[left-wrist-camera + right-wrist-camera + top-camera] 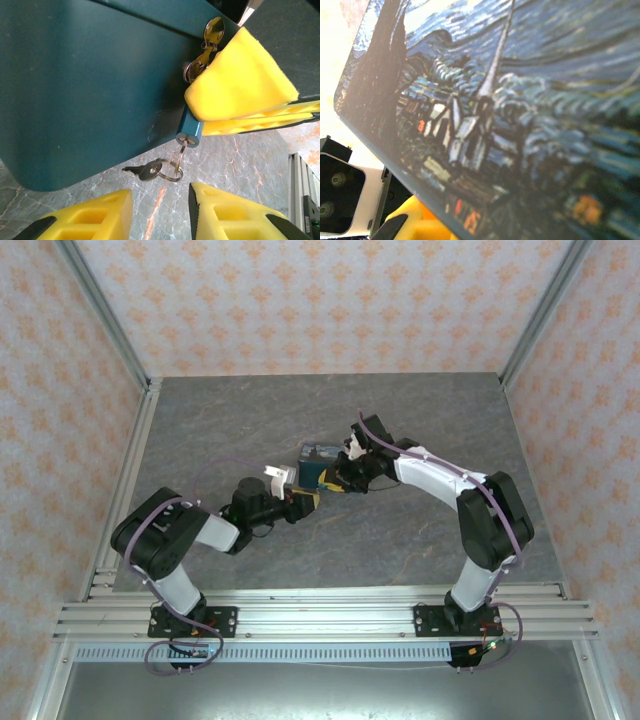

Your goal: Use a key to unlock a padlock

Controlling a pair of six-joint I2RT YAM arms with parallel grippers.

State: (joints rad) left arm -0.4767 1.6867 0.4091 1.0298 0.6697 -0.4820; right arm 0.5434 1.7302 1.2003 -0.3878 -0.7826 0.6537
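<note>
Left wrist: below the padlock [189, 131] our left end effector [160, 195] gapes empty; we'd pinch its slippery key [183, 149] by the bow.

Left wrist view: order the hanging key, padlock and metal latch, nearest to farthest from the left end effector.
1. Hanging key, just above the left end effector.
2. Padlock, higher, right of centre.
3. Metal latch, at the top.
</note>
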